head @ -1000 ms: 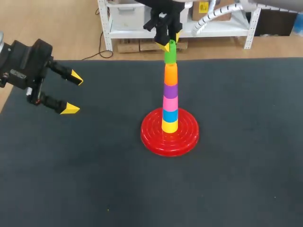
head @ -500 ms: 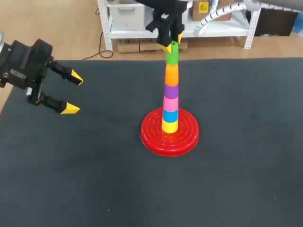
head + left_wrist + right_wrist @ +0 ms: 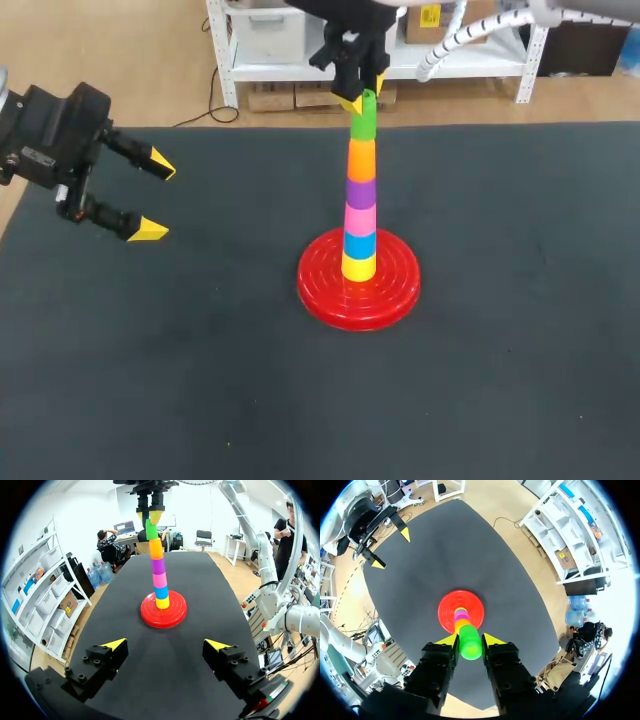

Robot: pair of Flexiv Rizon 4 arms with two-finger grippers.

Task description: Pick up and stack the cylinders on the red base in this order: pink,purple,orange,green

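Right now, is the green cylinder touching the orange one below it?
Touching. The left wrist view shows the green cylinder sitting directly on the orange cylinder, with no gap between them. The head view shows the same.

Left arm [image 3: 50,135] seen at left table edge, wrist angled toward table middle. Left gripper [image 3: 155,197] held wide apart, yellow tips well separated. Right arm [image 3: 580,8] seen above the tower, wrist pointed straight down. Right gripper [image 3: 362,92] clamped from two sides on green cylinder [image 3: 362,118].
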